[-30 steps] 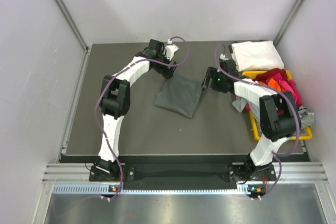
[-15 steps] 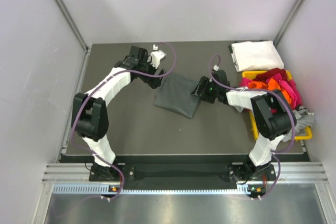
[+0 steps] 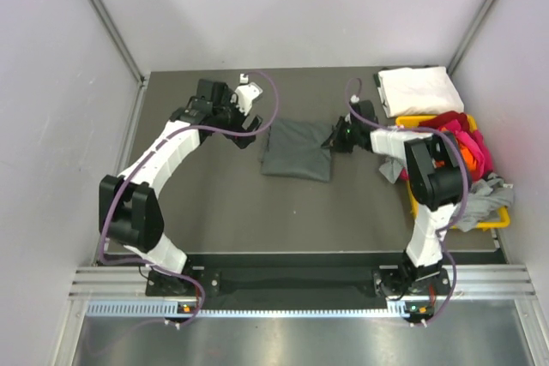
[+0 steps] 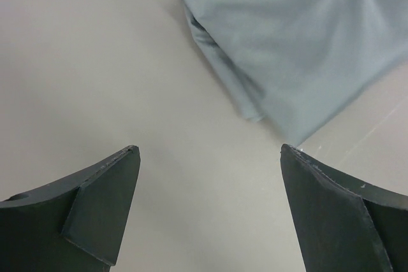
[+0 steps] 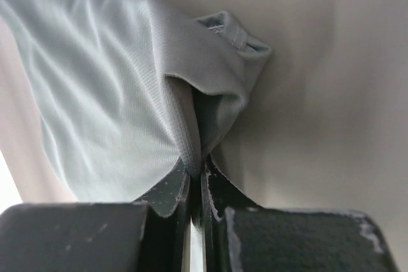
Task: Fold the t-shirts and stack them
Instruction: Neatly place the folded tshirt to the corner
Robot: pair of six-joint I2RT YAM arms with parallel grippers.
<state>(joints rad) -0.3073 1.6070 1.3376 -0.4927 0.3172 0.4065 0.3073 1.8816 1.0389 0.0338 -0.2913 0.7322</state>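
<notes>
Saw bright shirts heaped in bin beside right gripper, newly clamped on grey shirt; left gripper spread wide.

Your left arm climbs from its base toward 11 o'clock, with the elbow pushed out at 9 and the forearm running toward 1. Your left gripper hangs with its jaws spread wide and nothing between them. Your right arm stands toward 12 o'clock with the forearm turned to 9, and your right gripper is pinched tight on a fold of the dark grey t-shirt.
</notes>
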